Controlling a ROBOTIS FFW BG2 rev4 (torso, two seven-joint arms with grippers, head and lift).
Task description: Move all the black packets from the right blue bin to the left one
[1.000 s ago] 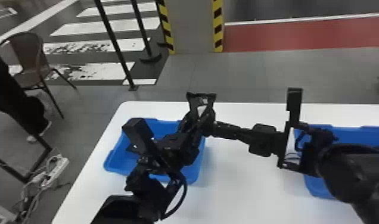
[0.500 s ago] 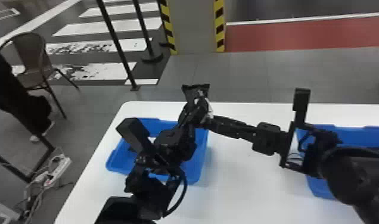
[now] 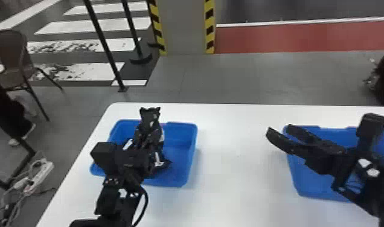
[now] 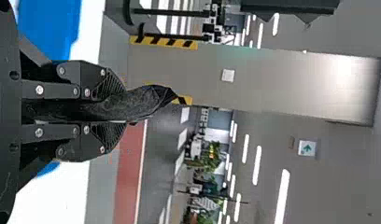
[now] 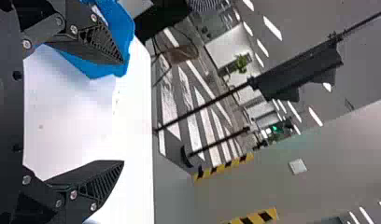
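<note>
Above the left blue bin (image 3: 179,145), my left gripper (image 3: 148,129) points away from me in the head view, with a black packet (image 3: 150,114) at its tip. In the left wrist view my left gripper (image 4: 124,108) is shut on the crumpled black packet (image 4: 139,102), which sticks out past its fingers. My right gripper (image 3: 279,129) is by the left side of the right blue bin (image 3: 309,188), its fingers spread. The right wrist view shows my right gripper (image 5: 123,112) open with nothing held; the right arm hides much of its bin.
Both bins stand on a white table (image 3: 236,169), with bare tabletop between them. Beyond its far edge are a striped pillar (image 3: 185,27) and a black post (image 3: 105,45). A chair (image 3: 11,57) and a power strip (image 3: 39,175) lie off to the left.
My right gripper has drawn back rightward from beside my left gripper to the right bin and is open now. My left gripper has shifted left over the left bin, holding the packet.
</note>
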